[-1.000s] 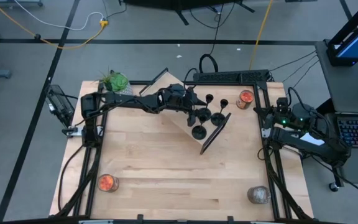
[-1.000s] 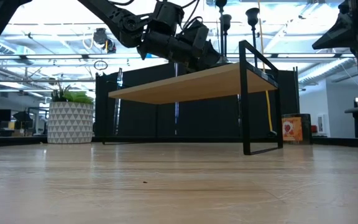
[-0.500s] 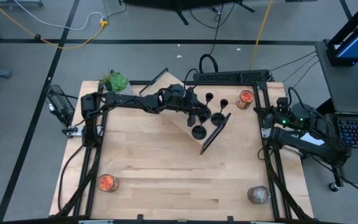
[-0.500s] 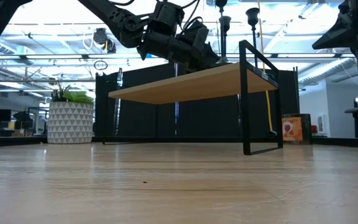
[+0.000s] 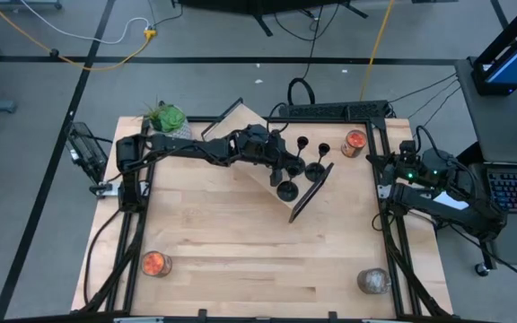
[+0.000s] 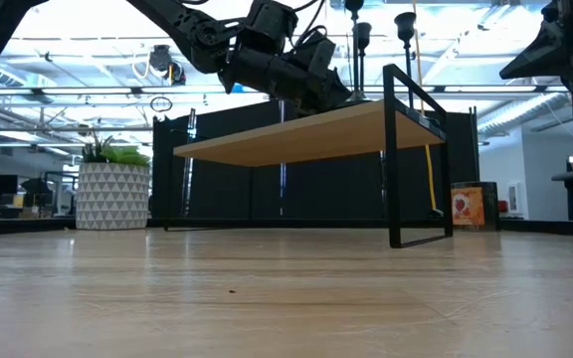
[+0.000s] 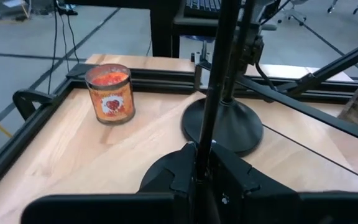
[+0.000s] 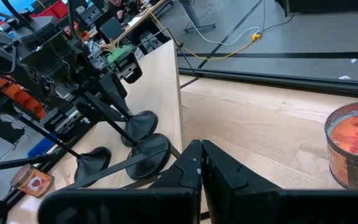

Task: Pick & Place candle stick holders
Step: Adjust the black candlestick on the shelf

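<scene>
Several matte-black candle stick holders stand by their disc bases on a small raised wooden shelf (image 5: 260, 178) at the table's far middle: one (image 5: 302, 144), one (image 5: 317, 168) and one (image 5: 287, 189). My left gripper (image 5: 287, 163) reaches in from the table's left and is shut on another holder (image 7: 211, 93). Behind that one in the left wrist view stands a second holder (image 7: 224, 126). My right gripper (image 8: 201, 155) waits shut at the table's right edge, holding nothing. My left gripper pinches the holder's thin stem (image 7: 202, 152) low down, just above its disc base (image 7: 160, 177), between its two fingers (image 7: 232, 180). The fingers come nearly level from the table's left, across the stem. The holder stands on the shelf.
An orange jar candle (image 5: 355, 142) stands at the far right, also seen as a jar candle (image 7: 110, 93) past the holders. Another orange candle (image 5: 155, 263) and a grey jar (image 5: 373, 281) sit near the front corners. A potted plant (image 5: 167, 117) is far left.
My left gripper has stayed by the shelf and its fingers have shut on the holder's stem. The holders have kept their places.
</scene>
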